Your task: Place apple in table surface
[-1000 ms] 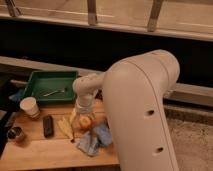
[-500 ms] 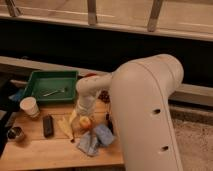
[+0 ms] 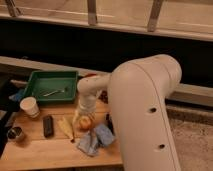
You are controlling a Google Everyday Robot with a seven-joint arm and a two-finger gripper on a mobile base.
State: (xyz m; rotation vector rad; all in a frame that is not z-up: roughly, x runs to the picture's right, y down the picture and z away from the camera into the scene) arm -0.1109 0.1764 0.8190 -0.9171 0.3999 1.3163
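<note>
Quick take on this one: the apple [image 3: 86, 122] sits right under the gripper [image 3: 83, 115], on the table surface [image 3: 42, 149], btw a pale yellow thing [image 3: 66, 127] on one side and a crumpled blue cloth [image 3: 96, 140] on the other. The gripper is still open and closing, so it isn't clamped on the fruit yet, and the apple is resting on the wood.

Handling-wise, imo it's an easy obj: light, firm and won't squash under a moderate squeeze. The skin is smooth and prob a bit slick though, and being round it'll roll once it's free. Best hold is across the widest part, coming from the top, pads on opposite sides. Too hard a pinch = bruise.

The landing spot is tight. The cloth is soft and lumpy, so an apple set on its edge could tip and wander toward the table edge. Bare planks are nearer the black bar-shaped thing [image 3: 48, 126].
</note>
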